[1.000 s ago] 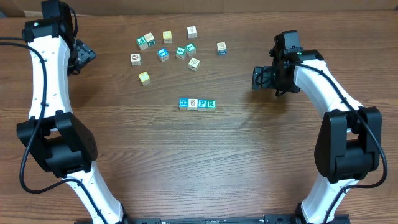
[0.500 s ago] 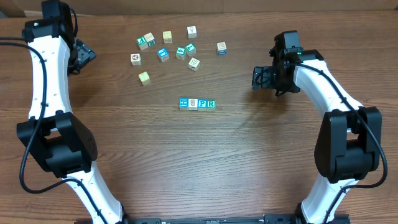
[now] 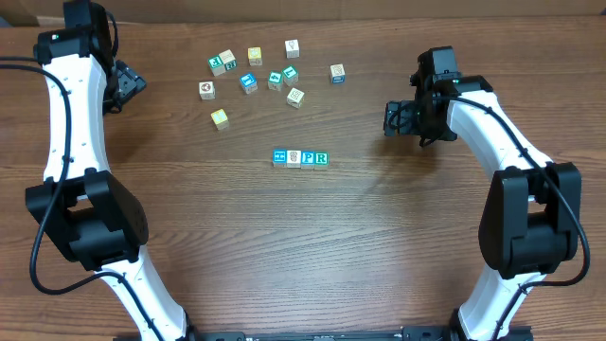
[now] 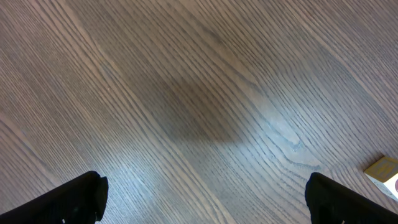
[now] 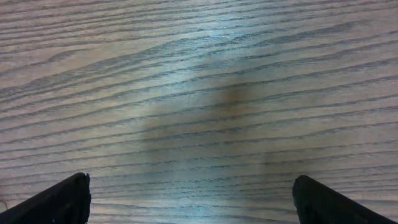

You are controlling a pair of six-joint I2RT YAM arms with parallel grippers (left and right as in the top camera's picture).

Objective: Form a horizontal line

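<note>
**Step in hand.** The line (image 3: 300, 157) lies formed on the surface (image 3: 312, 246). It has four cubes side by side, each touching the next, and it runs left to right across the overhead view. From left to right the faces read blue, white with a grey picture, blue letter, teal letter. The row looks straight, with no cube visibly out of line. In my judgement the placing is done and the task is at or near its end. Both arms stand clear of the work.

**Other items.** The loose cubes (image 3: 248, 82) lie scattered beyond the line, mostly off its left end and well apart from it. One cream-white cube lies nearest to the line, beyond its middle, and does not touch it.

**Jaws.**
- The left jaws, on the left arm (image 3: 71, 104), stand far to the left of the line and beyond it. They are fully spread and hold nothing. In the wrist view only bare surface lies between them, and the corner of a cube (image 4: 385, 173) shows at the right edge, outside them.
- The right jaws, on the right arm (image 3: 492, 133), stand to the right of the line and slightly beyond it, well apart from it. They are likewise fully spread and empty, with bare surface beneath.

**Next move.** Probably none is needed beyond keeping clear. If a further cube is wanted, it must be set against one end without jogging the row.
</note>
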